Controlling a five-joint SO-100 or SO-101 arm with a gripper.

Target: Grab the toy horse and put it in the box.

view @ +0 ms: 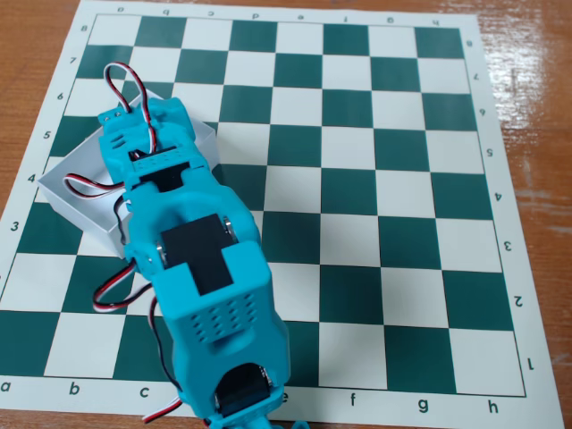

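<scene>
The white box [79,183] lies on the left side of the chessboard, around rows 4 to 6, and the arm covers most of it. My teal arm reaches from the bottom edge up over the box. Its gripper end [134,134] points down over the box, with red, white and black wires looping above it. The fingers are hidden under the wrist body, so I cannot see whether they are open or shut or hold anything. The toy horse is hidden or out of view; no square of the board shows it.
A green-and-white chessboard mat [375,179] covers a wooden table [536,80]. No other loose objects show on the visible squares to the right of the arm. The arm's base [237,393] stands at the bottom edge near files c to e.
</scene>
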